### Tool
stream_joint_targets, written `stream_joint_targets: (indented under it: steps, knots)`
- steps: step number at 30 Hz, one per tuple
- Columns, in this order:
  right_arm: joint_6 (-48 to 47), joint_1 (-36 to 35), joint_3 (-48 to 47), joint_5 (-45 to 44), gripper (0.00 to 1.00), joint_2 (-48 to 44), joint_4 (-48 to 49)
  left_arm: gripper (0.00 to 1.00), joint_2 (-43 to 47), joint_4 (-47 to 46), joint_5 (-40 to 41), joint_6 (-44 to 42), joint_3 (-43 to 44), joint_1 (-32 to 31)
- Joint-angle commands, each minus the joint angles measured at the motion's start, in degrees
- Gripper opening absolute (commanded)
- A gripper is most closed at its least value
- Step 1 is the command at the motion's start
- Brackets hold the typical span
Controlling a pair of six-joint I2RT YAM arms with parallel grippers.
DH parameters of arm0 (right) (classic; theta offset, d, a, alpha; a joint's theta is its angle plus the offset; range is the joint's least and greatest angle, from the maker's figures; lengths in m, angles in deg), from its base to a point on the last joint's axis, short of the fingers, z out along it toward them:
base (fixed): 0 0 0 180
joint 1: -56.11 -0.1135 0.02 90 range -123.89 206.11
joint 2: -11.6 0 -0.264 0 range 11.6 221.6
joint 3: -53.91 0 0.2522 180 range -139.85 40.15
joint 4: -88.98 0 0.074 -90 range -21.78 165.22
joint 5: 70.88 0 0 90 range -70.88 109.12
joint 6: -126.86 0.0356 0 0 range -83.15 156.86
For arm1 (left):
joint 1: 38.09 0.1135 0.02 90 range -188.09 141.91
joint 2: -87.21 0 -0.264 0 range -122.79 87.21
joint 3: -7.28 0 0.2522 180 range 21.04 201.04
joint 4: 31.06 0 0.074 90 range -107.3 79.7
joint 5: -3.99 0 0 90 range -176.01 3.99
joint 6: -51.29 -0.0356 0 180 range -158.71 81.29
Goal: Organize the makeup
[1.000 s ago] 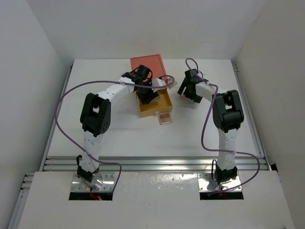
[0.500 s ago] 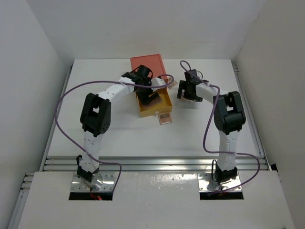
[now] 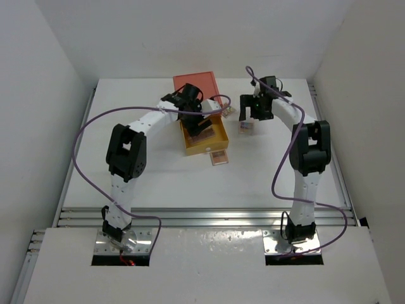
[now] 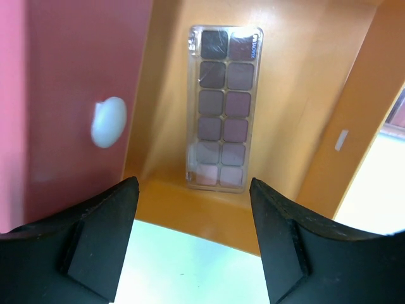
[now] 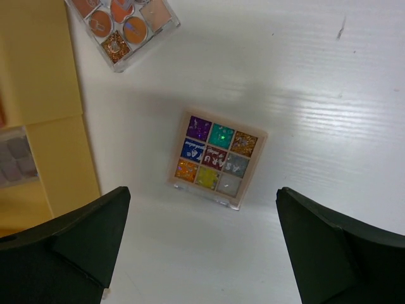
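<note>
A long palette (image 4: 221, 107) of purple and pink shades lies inside the yellow drawer (image 3: 218, 136). My left gripper (image 3: 197, 125) hangs open and empty over the drawer's edge, and it shows in the left wrist view (image 4: 193, 244). A square glitter palette (image 5: 216, 158) lies on the white table right of the drawer, also seen from above (image 3: 245, 126). My right gripper (image 5: 202, 247) is open and empty above it, and it shows in the top view (image 3: 254, 109). A palette with round orange pans (image 5: 123, 25) lies by the drawer's far right corner. An orange-brown square palette (image 3: 218, 157) lies in front of the drawer.
The orange-red box (image 3: 196, 85) stands behind the pulled-out yellow drawer (image 5: 44, 95). A white knob (image 4: 107, 121) shows on a red surface left of the drawer. Purple cables loop off both arms. White walls stand at the left, back and right of the table.
My right gripper has swung back and to the right and stands wide open. The glitter palette now lies uncovered on the table under it. The left arm has barely moved.
</note>
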Motion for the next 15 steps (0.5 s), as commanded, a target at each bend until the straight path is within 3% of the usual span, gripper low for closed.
stream_joint_targets:
  steps: [1, 6, 11, 15]
  knots:
    - [10.76, -1.06, 0.99, 1.62, 0.99, 0.86, 2.15, 0.77, 3.67, -1.84, 0.69, 1.63, 2.33, -0.22]
    - [16.94, -4.40, -6.63, -14.00, 0.99, 5.68, -4.75, 0.77, 3.67, -1.84, 0.69, 1.63, 1.19, -0.22]
    - [17.12, -5.90, -9.03, -14.65, 0.99, 9.73, -6.45, 0.77, 4.19, -2.37, 1.74, 1.63, 0.13, -0.22]
    - [17.03, -6.16, -13.85, -22.99, 0.99, 13.50, -14.94, 0.77, 4.19, -2.90, 1.74, 1.63, -0.39, -0.22]
